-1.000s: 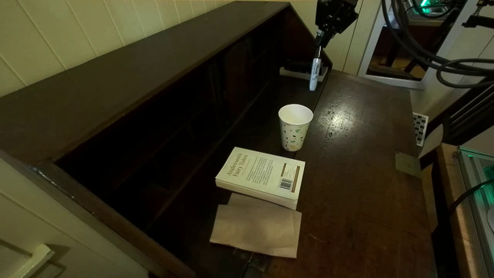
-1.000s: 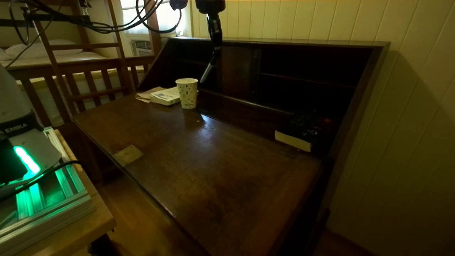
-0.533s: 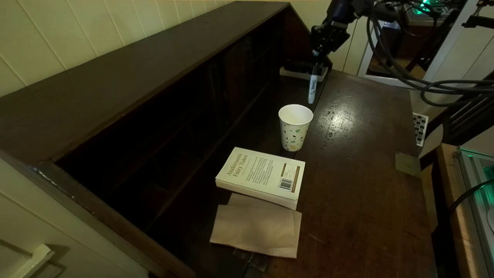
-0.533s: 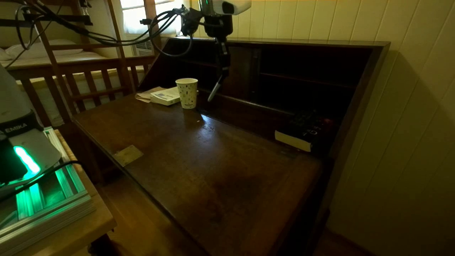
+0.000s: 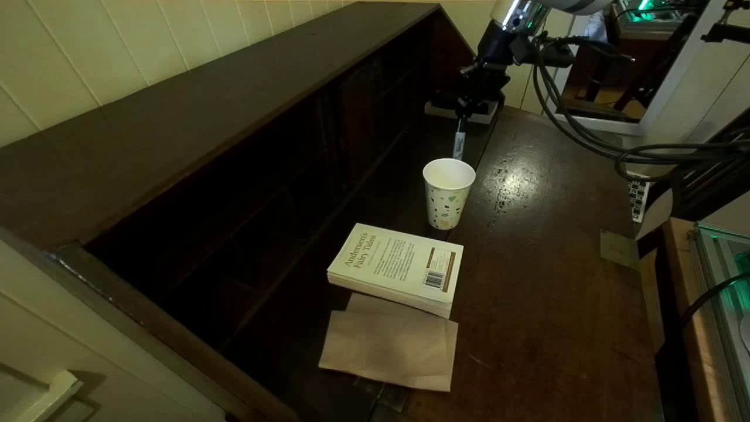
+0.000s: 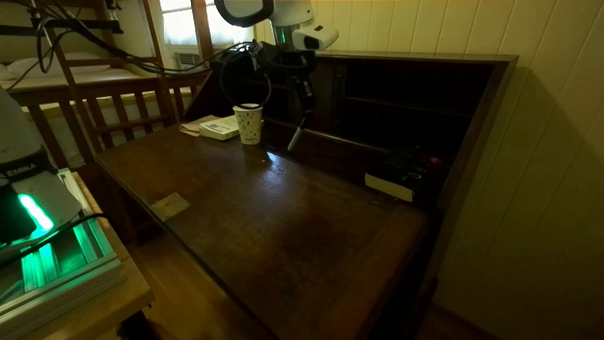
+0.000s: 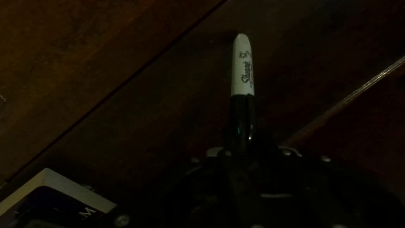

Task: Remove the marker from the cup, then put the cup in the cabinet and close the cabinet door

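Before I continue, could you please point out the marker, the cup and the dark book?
Marker [image 7: 242,90], wrist view: on the pale barrel, close to the dark cap.
Cup [image 5: 447,200], an exterior view: on the patterned outer wall, below the rim.
Dark book [image 6: 402,172], an exterior view: on its cover.

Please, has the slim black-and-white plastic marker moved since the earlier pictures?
Yes: in an exterior view, the marker has moved down and rightward in the picture, relative to the unmoved white, patterned, tapered paper cup.

The panelled wall [image 6: 415,28] is yellowish; a window [image 6: 179,32] glows near a railed bed [image 6: 122,86]; the floor [image 6: 188,293] is brown.
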Controlling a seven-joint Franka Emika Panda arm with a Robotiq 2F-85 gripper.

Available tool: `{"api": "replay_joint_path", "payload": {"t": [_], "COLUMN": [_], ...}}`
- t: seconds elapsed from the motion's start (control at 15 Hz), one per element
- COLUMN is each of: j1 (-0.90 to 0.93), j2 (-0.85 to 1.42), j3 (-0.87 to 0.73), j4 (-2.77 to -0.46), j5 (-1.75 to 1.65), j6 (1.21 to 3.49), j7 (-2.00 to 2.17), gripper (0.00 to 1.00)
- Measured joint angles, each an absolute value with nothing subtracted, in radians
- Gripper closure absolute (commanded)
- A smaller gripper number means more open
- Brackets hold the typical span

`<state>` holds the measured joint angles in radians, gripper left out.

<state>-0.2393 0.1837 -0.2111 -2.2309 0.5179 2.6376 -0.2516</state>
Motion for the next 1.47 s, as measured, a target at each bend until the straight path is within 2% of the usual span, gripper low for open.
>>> {"api": "replay_joint_path", "payload": {"t": [0.07, 0.53, 0.67, 1.0, 1.47], "j1": [-0.246, -0.28, -0.281, -0.27, -0.176], "j2": [0.195, 0.242, 0.242, 0.203, 0.101], "j3": [-0.202, -0.172, -0.172, -0.169, -0.153], "j4": [-2.223, -2.191, -2.19, -2.19, -2.188], "j5": [0.52, 0.52, 0.518, 0.478, 0.245], "j6": [2.643, 2.669, 2.675, 2.665, 2.605], "j7": [-0.252, -0.252, -0.25, -0.222, -0.076], "gripper": [0.53, 0.04, 0.0, 0.0, 0.0]}}
